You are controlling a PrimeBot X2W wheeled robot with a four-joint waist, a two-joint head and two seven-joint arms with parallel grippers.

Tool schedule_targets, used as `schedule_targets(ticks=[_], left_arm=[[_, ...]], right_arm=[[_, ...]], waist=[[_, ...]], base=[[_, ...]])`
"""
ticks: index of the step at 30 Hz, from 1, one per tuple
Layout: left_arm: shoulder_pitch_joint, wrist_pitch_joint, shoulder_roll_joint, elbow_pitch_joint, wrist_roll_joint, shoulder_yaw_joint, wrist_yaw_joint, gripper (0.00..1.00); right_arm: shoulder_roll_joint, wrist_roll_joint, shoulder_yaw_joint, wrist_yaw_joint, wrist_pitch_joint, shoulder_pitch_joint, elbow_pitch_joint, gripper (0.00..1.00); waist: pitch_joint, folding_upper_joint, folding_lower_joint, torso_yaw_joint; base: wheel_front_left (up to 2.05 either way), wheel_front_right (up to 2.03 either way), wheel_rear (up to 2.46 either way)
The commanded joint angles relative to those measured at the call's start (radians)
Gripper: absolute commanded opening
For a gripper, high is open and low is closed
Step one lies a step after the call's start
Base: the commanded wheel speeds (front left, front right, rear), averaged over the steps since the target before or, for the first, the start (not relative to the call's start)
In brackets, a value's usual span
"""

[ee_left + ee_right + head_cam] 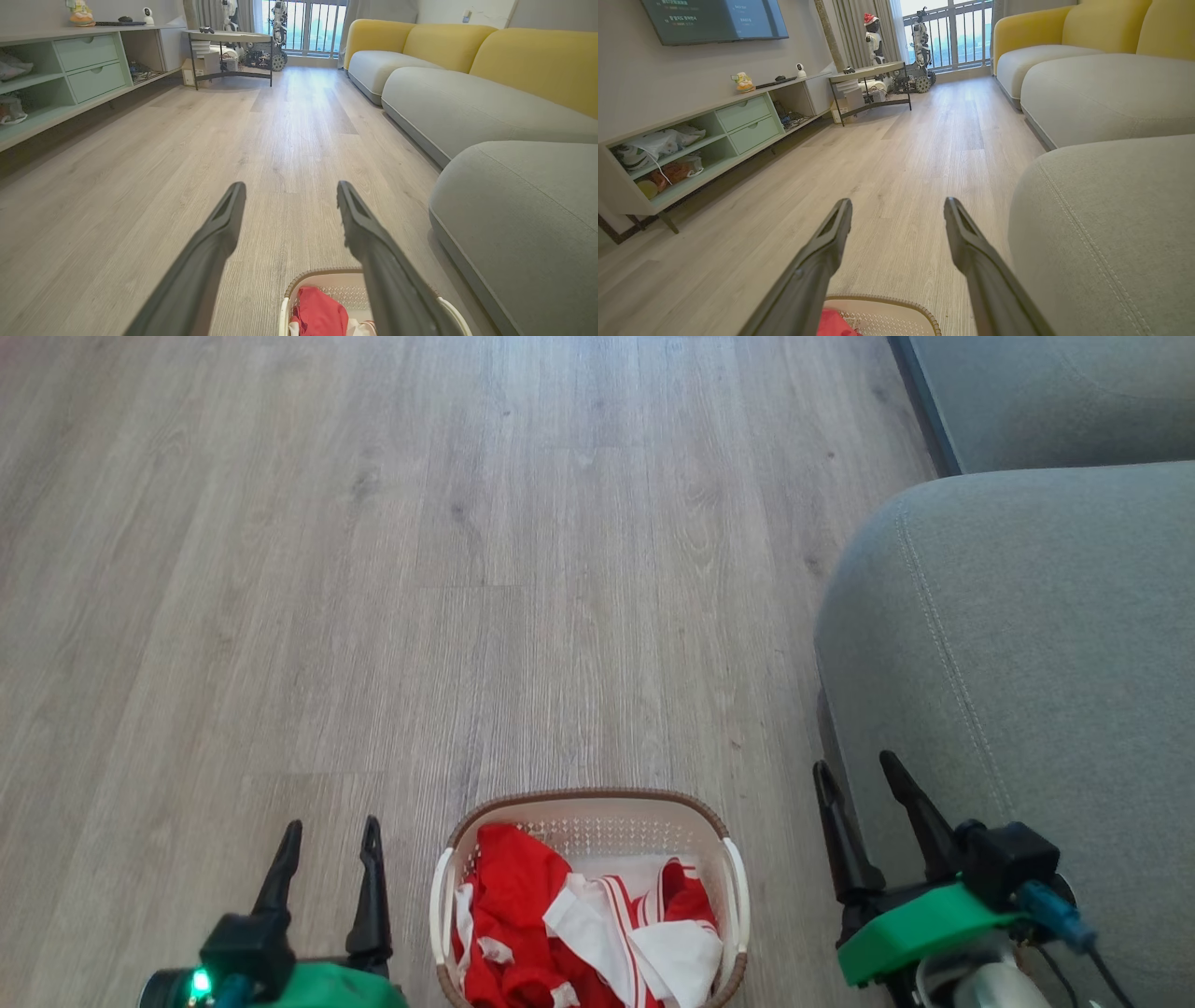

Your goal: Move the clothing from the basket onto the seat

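Observation:
The cream basket (589,802) with its brown rim stands on the floor at the bottom middle of the head view. Red and white clothing (579,924) lies heaped inside it. The grey-green seat (1046,644) rises to the right of the basket. My left gripper (331,828) hangs open left of the basket, holding nothing. My right gripper (854,767) is open at the seat's front edge, right of the basket. The left wrist view catches the basket (322,273), some clothing (320,312) and the seat (528,210). The right wrist view shows the basket rim (896,303) and the seat (1106,219).
Pale wood floor (420,569) stretches ahead. A low green shelf unit (705,140) runs along the left wall under a television (714,18). A small metal table (873,84) and robot figures stand at the far end. Yellow-backed sofa sections (448,46) continue on the right.

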Motion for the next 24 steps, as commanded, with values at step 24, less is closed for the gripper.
schedule_targets(ticks=[24], left_arm=[[-0.029, -0.021, 0.008, -0.030, 0.047, 0.018, 0.006, 1.00]], right_arm=[[-0.013, -0.044, 0.031, 0.000, -0.019, -0.016, -0.043, 1.00]], waist=[[0.011, 0.0000, 0.0000, -0.002]], base=[[0.00, 0.00, 0.00]])
